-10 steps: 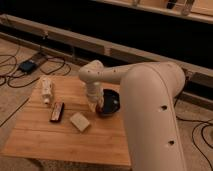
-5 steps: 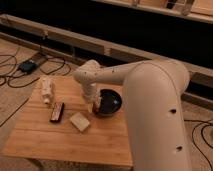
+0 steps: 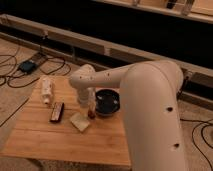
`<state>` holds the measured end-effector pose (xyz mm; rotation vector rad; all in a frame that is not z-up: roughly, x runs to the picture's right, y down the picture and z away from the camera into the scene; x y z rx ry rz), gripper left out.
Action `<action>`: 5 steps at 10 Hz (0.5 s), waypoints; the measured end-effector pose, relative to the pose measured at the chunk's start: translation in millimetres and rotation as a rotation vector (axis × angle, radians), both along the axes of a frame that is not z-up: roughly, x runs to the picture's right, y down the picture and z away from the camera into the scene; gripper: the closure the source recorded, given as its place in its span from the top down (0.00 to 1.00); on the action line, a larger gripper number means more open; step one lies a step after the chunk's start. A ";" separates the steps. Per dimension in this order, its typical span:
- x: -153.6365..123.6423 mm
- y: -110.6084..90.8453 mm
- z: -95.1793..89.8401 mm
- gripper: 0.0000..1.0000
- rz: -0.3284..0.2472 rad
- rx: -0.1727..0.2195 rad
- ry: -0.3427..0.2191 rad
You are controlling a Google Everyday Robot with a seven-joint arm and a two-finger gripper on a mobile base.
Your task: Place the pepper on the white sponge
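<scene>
The pepper [image 3: 91, 114] is a small dark red piece held at the tips of my gripper [image 3: 90, 110]. It hangs just above the wooden table, between the dark bowl [image 3: 108, 102] and the white sponge [image 3: 79, 121]. The sponge is a pale flat square lying on the table, just left of and below the gripper. The gripper points down and is shut on the pepper. The pepper is beside the sponge's right edge, not over its middle.
A black-and-red remote-like object [image 3: 57, 112] lies left of the sponge. A white bottle-like object [image 3: 46, 90] lies at the table's back left. The wooden table [image 3: 60, 142] has edges close by. My big white arm [image 3: 150, 100] covers the right side. Cables lie on the floor.
My gripper has moved from the bowl's left rim a little left toward the sponge, carrying the pepper. The other things on the table have not moved.
</scene>
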<state>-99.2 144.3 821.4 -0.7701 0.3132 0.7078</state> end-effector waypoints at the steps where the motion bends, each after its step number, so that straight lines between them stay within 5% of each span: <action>1: -7.5 4.6 1.3 0.00 -0.015 -0.008 -0.019; 5: -32.9 19.9 4.6 0.00 -0.081 -0.039 -0.091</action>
